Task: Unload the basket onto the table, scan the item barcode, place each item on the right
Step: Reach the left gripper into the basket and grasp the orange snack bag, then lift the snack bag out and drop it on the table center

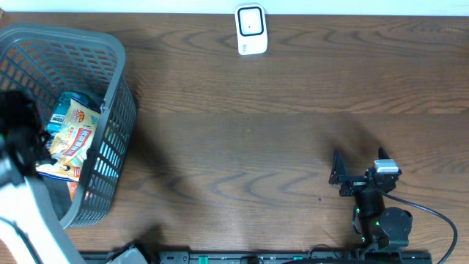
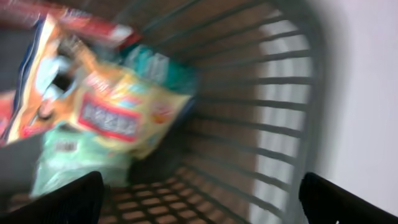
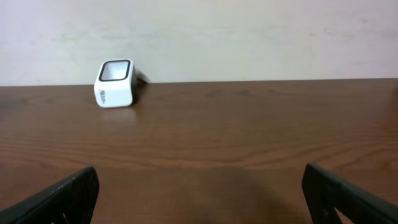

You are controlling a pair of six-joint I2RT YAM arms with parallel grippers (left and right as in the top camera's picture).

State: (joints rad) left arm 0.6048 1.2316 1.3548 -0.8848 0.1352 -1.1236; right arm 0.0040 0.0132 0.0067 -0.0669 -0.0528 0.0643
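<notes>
Item: snack bag [image 1: 73, 136], yellow with a red label, lying inside the grey basket [image 1: 121, 103] at the left edge of the overhead frame. It is resting on other packs, with a pale green bag [image 2: 65, 158] showing beneath it and a red pack [image 2: 87, 18] at the upper left of the left wrist view. Its long axis is running roughly top to bottom in the overhead frame. The left wrist view is showing it too blurred for any barcode to be made out. Nearest tool: left gripper [image 2: 208, 199], hanging over the basket's interior. Its fingers are spreading wide at the two lower corners of its own view, with nothing between them and nothing grasped. The snack bag is sitting up and to the left of that gap, not centred in it. Second tool: right gripper [image 3: 205, 196], sitting at the lower right of the overhead frame, well apart from the basket. It is likewise spread wide and empty, and is facing the scanner [image 3: 115, 83] across the bare table [image 1: 256, 132]. The scanner, white, is standing at the top centre of the overhead frame, well apart from both arms. Judgement: the left arm is by far the nearer to the snack bag. The coming move is likely calling for a shift toward the upper left of its view, so the fingers are straddling the bag's short side.
</notes>
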